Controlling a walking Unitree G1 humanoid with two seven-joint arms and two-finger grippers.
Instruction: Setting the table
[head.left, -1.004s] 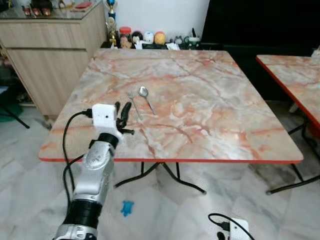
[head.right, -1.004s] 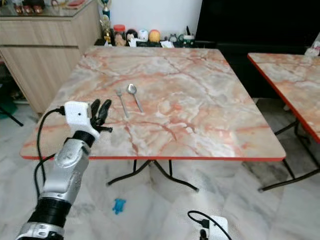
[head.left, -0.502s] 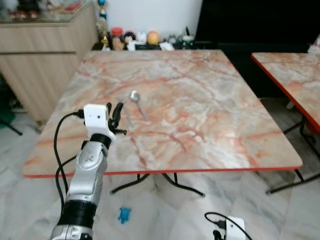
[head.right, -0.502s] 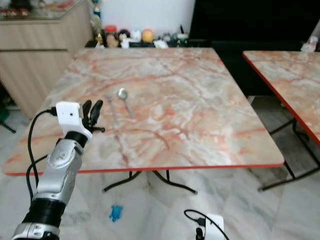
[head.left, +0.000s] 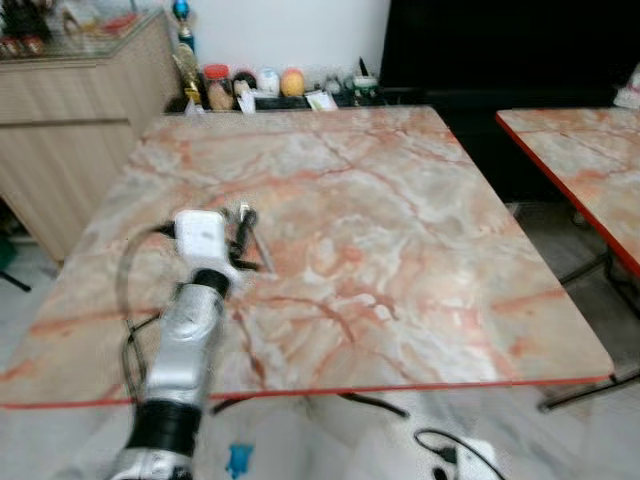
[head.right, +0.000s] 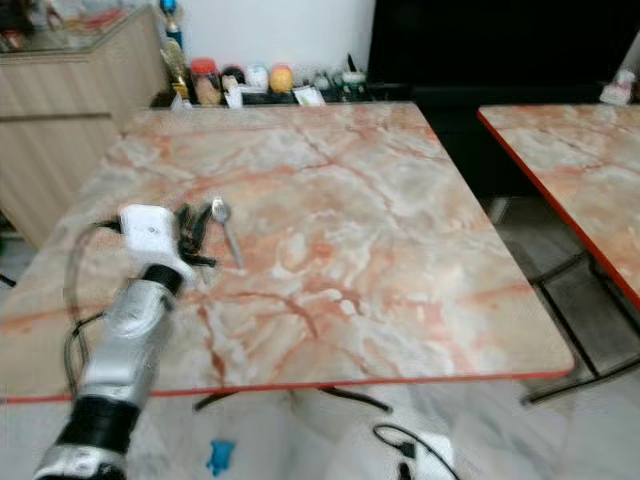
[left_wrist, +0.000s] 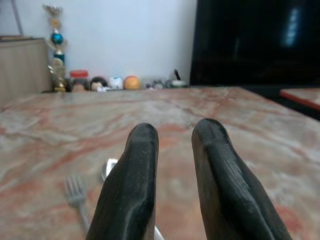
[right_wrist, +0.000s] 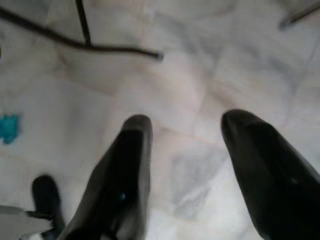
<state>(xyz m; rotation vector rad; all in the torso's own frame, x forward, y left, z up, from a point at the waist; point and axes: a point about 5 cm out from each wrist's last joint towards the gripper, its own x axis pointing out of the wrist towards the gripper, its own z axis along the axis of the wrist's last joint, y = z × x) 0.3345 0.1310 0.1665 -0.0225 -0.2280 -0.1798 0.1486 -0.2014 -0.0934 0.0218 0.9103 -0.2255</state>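
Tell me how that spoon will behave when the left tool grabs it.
The spoon looks like thin, rigid metal, probably light. Lying flat on the glossy marble table, it may slide or slip before the left tool pinches it.

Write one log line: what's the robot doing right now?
task: setting table | left hand: open, over table beside fork and spoon | right hand: open, idle over floor

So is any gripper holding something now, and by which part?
No. The left gripper is empty above the fork and spoon; the right gripper hangs open over the floor.
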